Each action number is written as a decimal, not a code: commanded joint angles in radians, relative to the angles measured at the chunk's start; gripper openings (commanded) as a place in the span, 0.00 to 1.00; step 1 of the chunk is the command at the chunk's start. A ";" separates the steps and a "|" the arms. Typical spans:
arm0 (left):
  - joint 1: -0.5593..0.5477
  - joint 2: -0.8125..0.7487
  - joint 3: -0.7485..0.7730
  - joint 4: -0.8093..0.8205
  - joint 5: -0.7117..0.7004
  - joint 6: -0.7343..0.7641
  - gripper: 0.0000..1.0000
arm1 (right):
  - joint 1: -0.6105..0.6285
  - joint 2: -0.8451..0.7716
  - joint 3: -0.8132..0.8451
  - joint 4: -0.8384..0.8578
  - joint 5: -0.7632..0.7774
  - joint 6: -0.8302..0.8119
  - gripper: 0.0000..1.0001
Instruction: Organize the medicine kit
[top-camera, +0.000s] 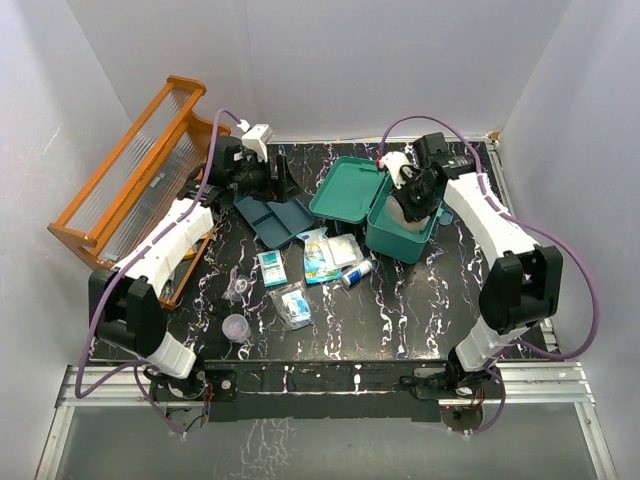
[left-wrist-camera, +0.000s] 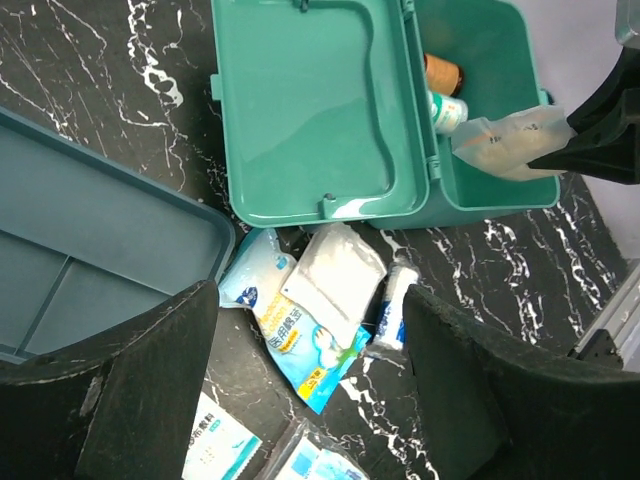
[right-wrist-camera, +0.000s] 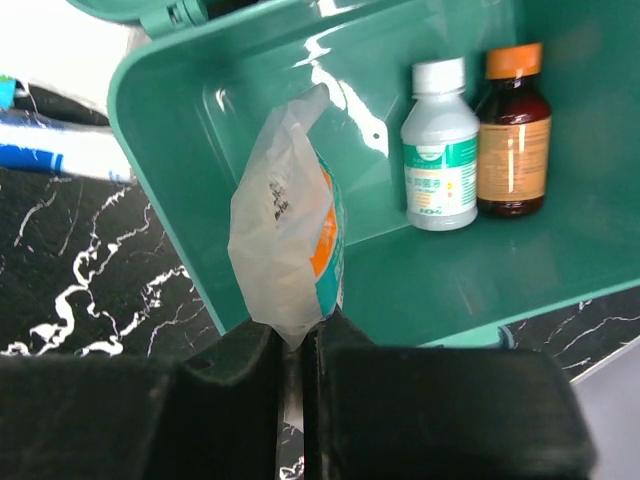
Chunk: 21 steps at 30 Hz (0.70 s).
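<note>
Right gripper (right-wrist-camera: 295, 345) fingers press almost together, pinching the top edge of a clear pouch (right-wrist-camera: 285, 240) with orange and teal print at the rim of the medicine kit (right-wrist-camera: 450, 280). That kit is a teal-green plastic box with rounded corners. It stands toward the far right of the black marbled table (top-camera: 400, 320), its hinged lid (top-camera: 345, 190) open to the left. Inside it, 2 bottles lie side by side, a white one (right-wrist-camera: 438, 150) and a brown one (right-wrist-camera: 512, 130). A darker divided insert tray (top-camera: 275, 218) lies just left of the lid. Left gripper (left-wrist-camera: 310, 295) fingers spread wide and hold nothing, above packets (left-wrist-camera: 330, 270) and a tube (left-wrist-camera: 390, 310).
</note>
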 joint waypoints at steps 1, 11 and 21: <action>0.002 0.024 0.050 0.012 0.016 0.061 0.73 | -0.002 0.056 0.046 -0.075 0.008 -0.048 0.00; 0.001 0.094 0.093 -0.013 -0.044 0.110 0.73 | -0.007 0.240 0.125 -0.104 -0.093 -0.084 0.00; 0.001 0.143 0.141 -0.050 -0.061 0.124 0.73 | -0.057 0.316 0.155 -0.103 -0.137 -0.100 0.04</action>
